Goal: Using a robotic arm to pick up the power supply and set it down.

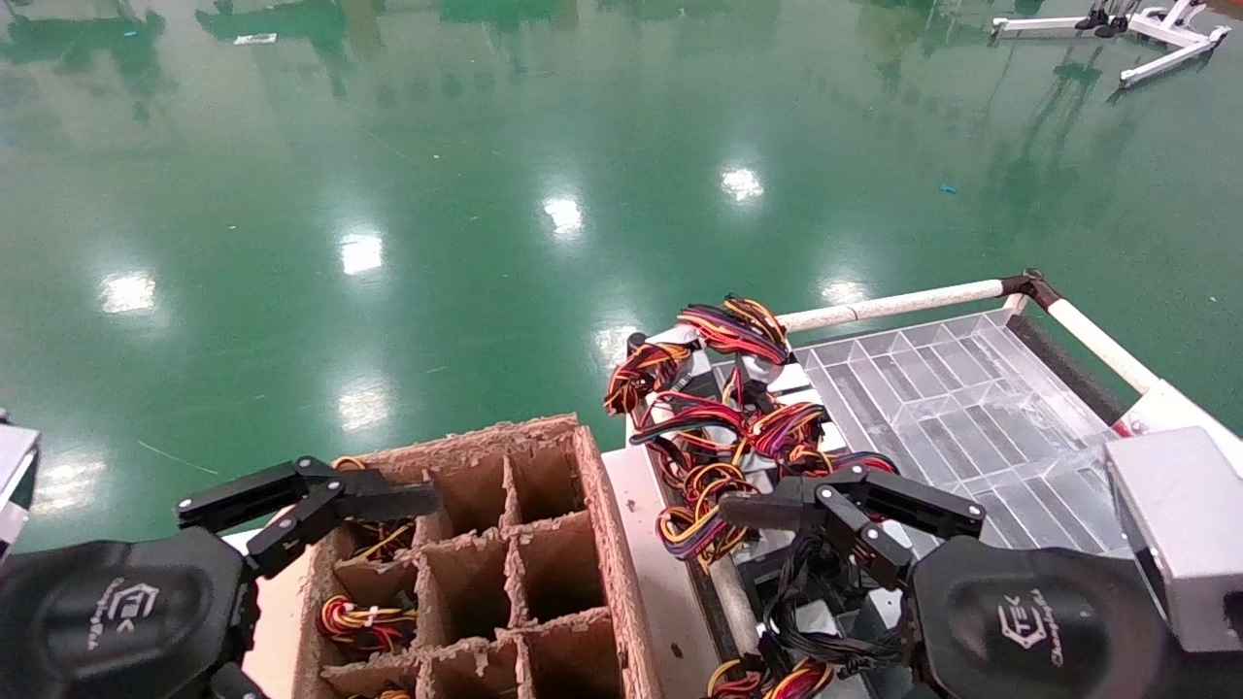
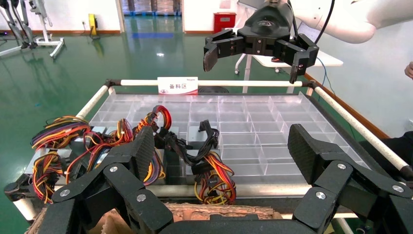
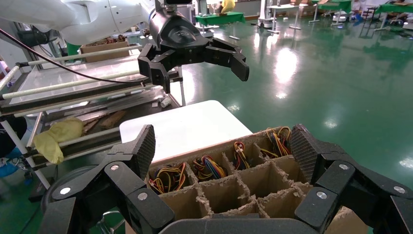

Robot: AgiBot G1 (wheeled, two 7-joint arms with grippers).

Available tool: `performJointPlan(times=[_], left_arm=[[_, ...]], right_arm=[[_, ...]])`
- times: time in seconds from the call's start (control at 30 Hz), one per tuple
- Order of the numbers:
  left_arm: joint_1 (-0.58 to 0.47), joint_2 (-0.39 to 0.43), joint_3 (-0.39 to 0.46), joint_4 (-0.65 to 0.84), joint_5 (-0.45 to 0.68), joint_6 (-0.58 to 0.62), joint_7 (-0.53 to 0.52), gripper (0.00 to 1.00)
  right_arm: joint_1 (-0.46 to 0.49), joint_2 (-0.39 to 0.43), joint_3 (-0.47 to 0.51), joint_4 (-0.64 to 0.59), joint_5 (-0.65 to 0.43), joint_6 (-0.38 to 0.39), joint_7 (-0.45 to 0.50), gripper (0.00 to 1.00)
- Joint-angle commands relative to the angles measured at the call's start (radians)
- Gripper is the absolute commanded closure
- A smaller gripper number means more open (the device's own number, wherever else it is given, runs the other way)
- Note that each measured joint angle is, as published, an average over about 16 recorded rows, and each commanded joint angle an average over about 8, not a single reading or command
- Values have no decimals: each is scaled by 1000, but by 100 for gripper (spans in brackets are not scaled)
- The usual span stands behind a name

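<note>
Two grippers hang with fingers spread and nothing between them. Left gripper (image 1: 320,505) hovers over the left side of the cardboard box (image 1: 592,544), whose divided cells hold coloured wire loops (image 1: 359,621). Right gripper (image 1: 825,515) hovers above the tray (image 1: 971,388), over the heap of power supplies (image 1: 738,408); these silver boxes with red, yellow and orange wires lie at the tray's left end, beside the cardboard box, none held
</note>
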Motion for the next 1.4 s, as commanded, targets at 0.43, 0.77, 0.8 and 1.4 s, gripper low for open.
performJointPlan(times=[0.43,0.77,0.8,1.4], left_arm=[[0,0,0,0,0,0,0,100],[0,0,0,0,0,0,0,100],[0,0,0,0,0,0,0,100],[0,0,0,0,0,0,0,100]], right_arm=[[0,-10,-8,-2,-14,3,-3,0],[62,-123,-103,-35,-159,14,-13,0],[71,-136,-114,-39,-175,15,-13,0],[174,-435,-289,-158,-390,32,-63,0]])
